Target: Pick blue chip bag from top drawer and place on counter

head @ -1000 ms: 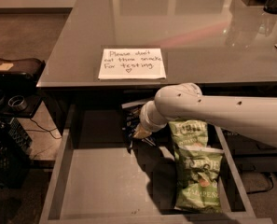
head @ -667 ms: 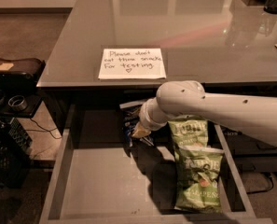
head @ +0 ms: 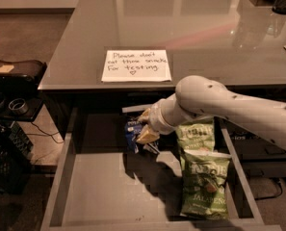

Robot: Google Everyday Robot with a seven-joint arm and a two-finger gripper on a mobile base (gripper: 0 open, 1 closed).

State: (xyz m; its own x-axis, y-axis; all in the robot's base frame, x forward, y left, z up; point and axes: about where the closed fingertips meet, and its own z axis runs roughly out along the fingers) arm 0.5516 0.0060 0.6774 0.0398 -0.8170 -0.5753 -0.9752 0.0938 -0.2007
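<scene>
The blue chip bag [head: 131,131] is dark navy with white lettering and sits at the back of the open top drawer [head: 104,186]. My gripper [head: 143,126] reaches into the drawer from the right, and its tan fingers [head: 147,135] are closed around the right side of the bag, holding it just above the drawer floor. The white arm hides part of the bag. The glossy grey counter [head: 205,37] lies above the drawer and bears the white handwritten note [head: 136,65].
Two light green Kettle bags [head: 205,184] lie along the drawer's right side, just under my arm. The counter's front edge overhangs the drawer's back. Dark clutter and cables [head: 12,105] stand on the floor at the left.
My arm has shifted slightly up and to the right while the gripper stays at the blue bag. The green bags have not moved.
</scene>
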